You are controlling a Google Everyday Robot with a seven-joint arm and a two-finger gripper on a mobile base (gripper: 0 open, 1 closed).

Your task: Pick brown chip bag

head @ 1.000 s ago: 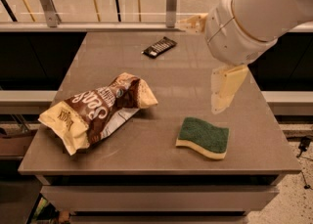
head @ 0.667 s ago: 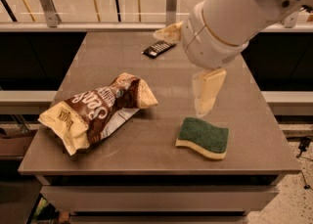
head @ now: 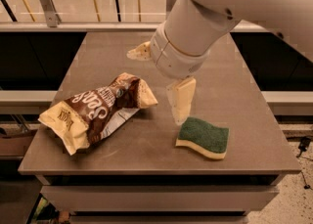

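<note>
Your gripper (head: 155, 86) hangs above the middle of the table (head: 234, 96), its two cream fingers spread wide. The brown chip bag (head: 98, 110) lies just beside it, untouched, opposite a green sponge (head: 203, 137).

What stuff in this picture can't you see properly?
- Camera view: the arm runs off the top and right edges, cutting off the robot.
- Camera view: the arm hides the far middle of the table.
- Camera view: the chip bag is crumpled, so its white letters can't all be read.
- Camera view: the gripper hangs open between chip bag and sponge; the wrist hides its finger joints.
</note>
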